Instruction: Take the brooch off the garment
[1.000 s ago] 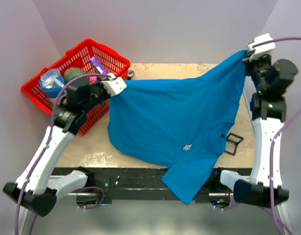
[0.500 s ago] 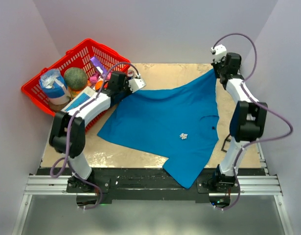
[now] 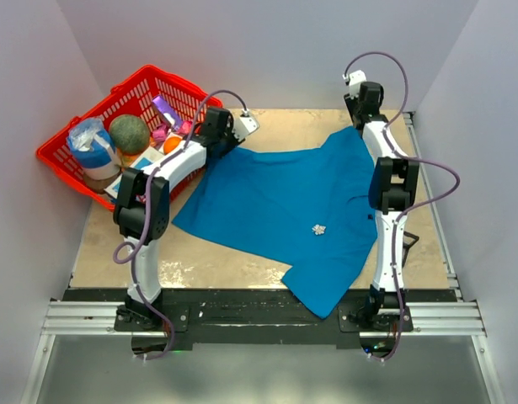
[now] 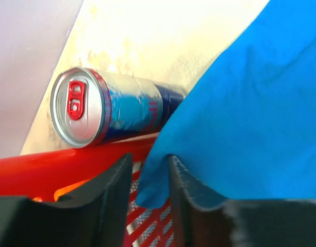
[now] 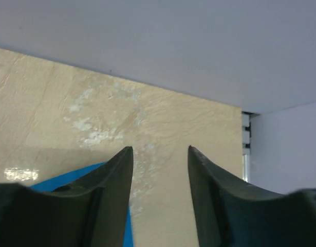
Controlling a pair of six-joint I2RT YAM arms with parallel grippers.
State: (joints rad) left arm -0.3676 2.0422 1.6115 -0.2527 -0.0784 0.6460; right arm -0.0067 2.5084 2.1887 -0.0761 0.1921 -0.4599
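Note:
The garment (image 3: 275,202), a bright blue T-shirt, lies spread flat on the table, one sleeve hanging over the near edge. The brooch (image 3: 318,229), a tiny silvery cluster, sits on the cloth right of the middle. My left gripper (image 3: 242,133) is at the shirt's far left corner, open. In the left wrist view, a fold of the garment (image 4: 240,108) drapes over the right finger (image 4: 193,190) and hangs loose between the jaws of the left gripper (image 4: 149,157). My right gripper (image 3: 356,116) is at the far right corner. In its own wrist view the right gripper (image 5: 160,148) is open over bare table, with blue cloth behind its left finger (image 5: 104,195).
A red basket (image 3: 73,160) at the far left holds a green ball (image 3: 129,133), a blue-and-white roll (image 3: 90,143) and other items. A blue drink can (image 4: 106,113) lies against the basket beside the left gripper. A small black frame (image 3: 408,239) lies near the table's right edge.
Both arms have swung far and down, laying the lifted shirt flat on the table. Both grippers, shut on the shirt's corners before, now stand open.

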